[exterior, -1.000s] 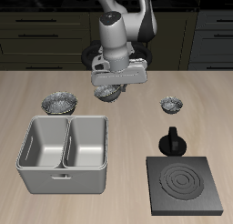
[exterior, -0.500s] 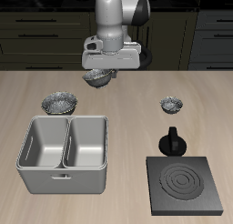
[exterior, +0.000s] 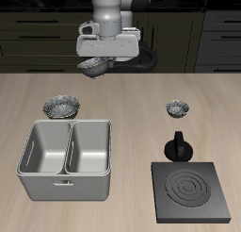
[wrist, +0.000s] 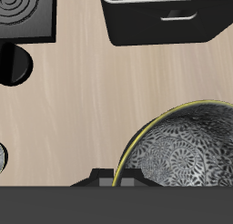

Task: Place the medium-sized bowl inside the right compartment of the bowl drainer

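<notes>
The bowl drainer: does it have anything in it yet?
Empty. Both wells of the bowl drainer show bare grey floors; the medium-sized bowl hangs in the gripper above the table.

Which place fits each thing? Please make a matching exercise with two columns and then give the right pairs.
Things:
1. medium-sized silvery-grey speckled bowl
2. light grey metal bowl drainer
3. black square stove plate
4. smallest speckled bowl

Places:
a. on the table beside the drainer, near the front edge
b. held in the air by the gripper
c. on the table, behind the black knob
d. on the table, in front of the wider speckled bowl

Pairs: 1-b, 2-d, 3-a, 4-c
</notes>
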